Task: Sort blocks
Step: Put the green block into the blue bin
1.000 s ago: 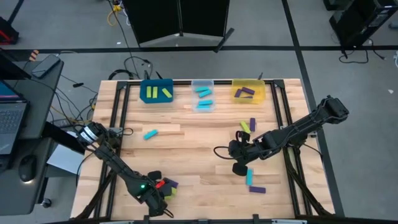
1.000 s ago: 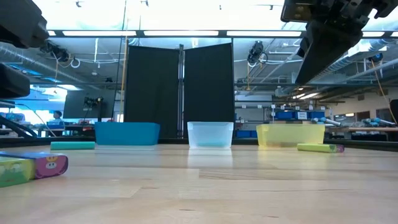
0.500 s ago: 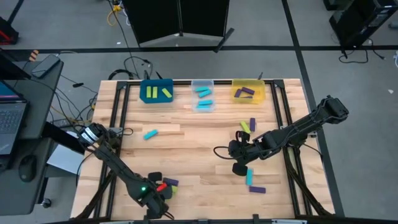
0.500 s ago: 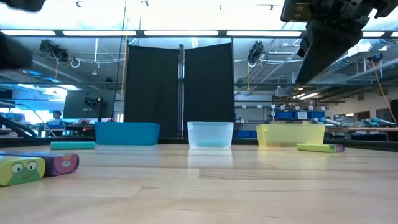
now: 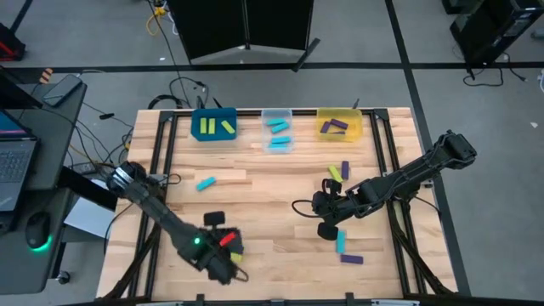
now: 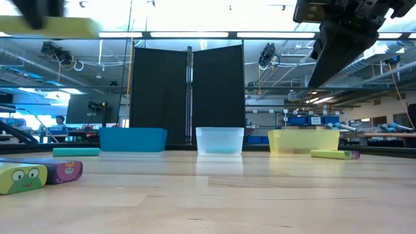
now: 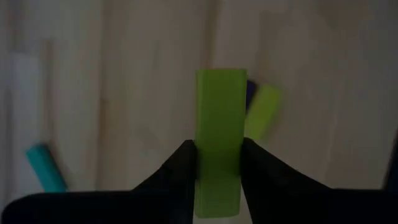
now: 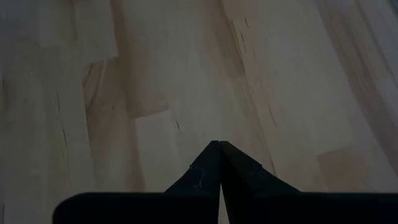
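Up off the worktop (image 5: 280, 191) comes my left end effector (image 7: 217, 163) with a lime-green rectangular bar block (image 7: 219, 134); a second ago that block lay beside the others at the near-left corner, and now the low view shows it high in the air. My fingers (image 7: 180, 167) are pinched on its two long sides near one end, so the long axis runs straight out ahead of my wrist. Below it on the worktop lie another lime-green bar (image 7: 261, 112) with a purple bar (image 7: 250, 93) tucked against it, and a cyan bar (image 7: 45, 168) well off to one side.

From where I hold it, the blue square bin (image 5: 214, 125) with lime-green bars inside lies at the far edge, on my left half, so this arm is the nearer one for the carry. I judge the next move is a reach away from the near edge towards that bin.

My right end effector (image 8: 219, 163) hangs over bare wood at the right-centre, fingers pressed together, empty.
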You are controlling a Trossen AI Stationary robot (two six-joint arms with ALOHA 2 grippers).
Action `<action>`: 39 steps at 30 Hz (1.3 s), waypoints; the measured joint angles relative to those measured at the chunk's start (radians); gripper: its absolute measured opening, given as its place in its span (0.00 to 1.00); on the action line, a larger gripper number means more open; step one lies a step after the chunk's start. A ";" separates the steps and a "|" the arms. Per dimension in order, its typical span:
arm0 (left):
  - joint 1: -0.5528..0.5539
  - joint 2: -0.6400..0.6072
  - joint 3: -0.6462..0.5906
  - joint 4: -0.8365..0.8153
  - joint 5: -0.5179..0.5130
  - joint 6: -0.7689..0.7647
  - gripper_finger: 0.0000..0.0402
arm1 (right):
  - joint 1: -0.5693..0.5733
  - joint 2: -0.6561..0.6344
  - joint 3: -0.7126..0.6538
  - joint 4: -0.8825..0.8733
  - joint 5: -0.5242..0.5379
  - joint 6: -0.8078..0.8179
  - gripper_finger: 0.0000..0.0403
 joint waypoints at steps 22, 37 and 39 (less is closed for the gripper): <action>0.470 -0.498 -0.664 0.713 -0.030 0.224 0.26 | -0.017 0.000 0.000 0.019 -0.002 0.002 0.05; 1.314 -0.558 -0.676 0.565 0.233 0.591 0.26 | -0.098 0.000 0.000 0.026 -0.032 -0.020 0.05; 1.402 -0.527 -0.667 0.576 0.292 0.635 0.26 | -0.111 0.000 0.000 0.026 -0.037 -0.033 0.06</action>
